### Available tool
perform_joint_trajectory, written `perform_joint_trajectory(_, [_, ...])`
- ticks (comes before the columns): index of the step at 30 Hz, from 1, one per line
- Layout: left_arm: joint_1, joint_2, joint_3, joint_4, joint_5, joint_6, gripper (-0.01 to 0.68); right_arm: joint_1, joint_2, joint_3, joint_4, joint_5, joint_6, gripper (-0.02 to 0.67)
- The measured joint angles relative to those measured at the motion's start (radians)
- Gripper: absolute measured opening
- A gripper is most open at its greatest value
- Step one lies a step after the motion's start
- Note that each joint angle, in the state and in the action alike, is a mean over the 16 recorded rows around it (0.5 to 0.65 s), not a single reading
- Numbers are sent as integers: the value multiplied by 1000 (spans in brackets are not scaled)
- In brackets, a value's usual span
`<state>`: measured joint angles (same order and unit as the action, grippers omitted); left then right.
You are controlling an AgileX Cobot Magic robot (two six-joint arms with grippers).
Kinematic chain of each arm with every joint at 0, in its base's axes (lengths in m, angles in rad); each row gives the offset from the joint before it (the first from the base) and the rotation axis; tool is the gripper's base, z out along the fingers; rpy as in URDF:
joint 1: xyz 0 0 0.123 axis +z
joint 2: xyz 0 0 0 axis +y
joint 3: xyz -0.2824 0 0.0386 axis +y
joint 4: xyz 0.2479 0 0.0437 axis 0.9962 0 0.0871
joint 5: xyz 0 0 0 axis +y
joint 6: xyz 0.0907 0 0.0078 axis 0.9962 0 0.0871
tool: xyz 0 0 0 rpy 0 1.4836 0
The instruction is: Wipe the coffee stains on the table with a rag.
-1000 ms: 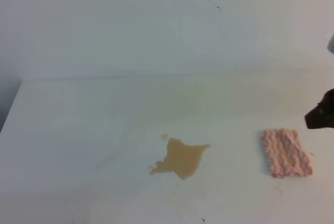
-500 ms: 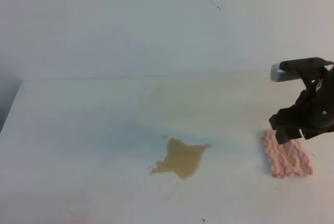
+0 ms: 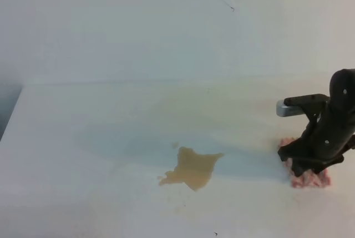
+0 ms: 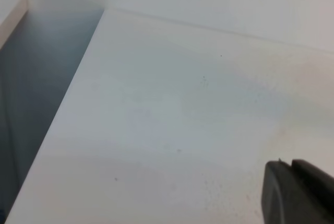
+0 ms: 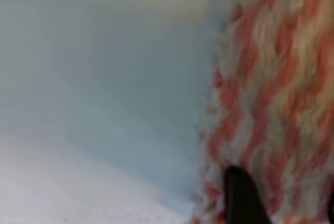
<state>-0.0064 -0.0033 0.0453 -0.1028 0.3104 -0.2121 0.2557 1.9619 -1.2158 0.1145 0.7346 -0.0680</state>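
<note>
The coffee stains (image 3: 192, 168) form a tan splotch near the middle of the white table (image 3: 100, 138), with a tiny speck (image 3: 175, 145) just above its left side. At the right lies the pink-and-white striped rag (image 3: 309, 180), mostly covered by my right gripper (image 3: 310, 163), which is down on it. In the right wrist view the rag (image 5: 276, 78) fills the right half, and a dark fingertip (image 5: 240, 198) presses into the cloth near its left edge. The frames leave unclear whether the jaws grip it. Only a dark part of my left gripper (image 4: 295, 192) shows, above bare table (image 4: 156, 119).
The table's left edge (image 4: 78, 78) drops to a dark gap. A pale wall rises behind the table's far edge (image 3: 166, 80). A silver-grey block (image 3: 285, 108) juts left from the right arm above the rag.
The right arm came in from the right edge and dropped onto the rag, which it now largely hides. The stain has not changed.
</note>
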Motion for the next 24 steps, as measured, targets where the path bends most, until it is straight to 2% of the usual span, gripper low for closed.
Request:
perform_joint_trajectory(6, [0, -3, 0, 0, 0, 0, -1, 4, 23, -44, 38, 30, -36, 77])
perform_joint_trajectory(10, [0, -5, 0, 0, 0, 0, -1, 21, 26, -102, 74, 64, -69, 13])
perform_joint_trajectory(16, [0, -3, 0, 0, 0, 0, -1, 95, 26, -222, 127, 111, -109, -4])
perform_joint_trajectory(24, [0, -5, 0, 0, 0, 0, -1, 284, 71, -406, 150, 135, -146, -1])
